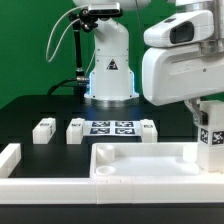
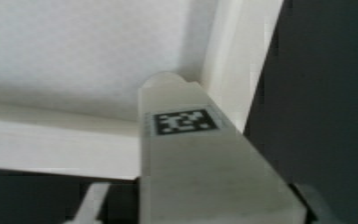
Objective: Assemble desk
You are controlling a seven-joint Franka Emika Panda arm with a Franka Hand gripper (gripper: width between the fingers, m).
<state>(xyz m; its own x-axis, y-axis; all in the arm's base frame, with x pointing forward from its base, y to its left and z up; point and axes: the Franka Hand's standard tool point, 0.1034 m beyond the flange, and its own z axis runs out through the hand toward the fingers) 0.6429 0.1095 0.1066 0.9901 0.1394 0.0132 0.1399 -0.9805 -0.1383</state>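
A black counter [image 1: 40, 105] is shown in the exterior view, with a green backdrop [image 1: 30, 30] behind it and the arm's base [image 1: 110, 65] standing at the far middle. The near part of the counter is taken up by the tabletop tray [image 1: 140, 160], a wide flat white piece with raised rims, lying flat. A low white rail [image 1: 10, 155] is seen at the exterior view's left, beside the tray.

Behind the tray, a row of small parts is laid out on the counter. A loose leg [image 1: 43, 129] lies farthest to the exterior view's left, and a second loose leg [image 1: 76, 129] lies just beside it. The marker board [image 1: 110, 127], flat and printed with black tags, is placed next to that, and a third loose leg [image 1: 148, 128] lies at the board's other end. All three are white blocks lying well apart from the arm.

At the exterior view's right, the large white end of the arm is hung over the tray's near right corner. A held leg [image 1: 212, 135], square and carrying black-and-white tags, is kept upright beneath it.

In the wrist view, the tool [image 2: 190, 205] is seen closed around the held leg [image 2: 185, 122], which runs away from the camera, one tag facing it. The leg's far end is placed over an inner corner of the tabletop tray [image 2: 87, 60], where two raised rims meet. Whether the leg's end is touching the tray floor cannot be told.
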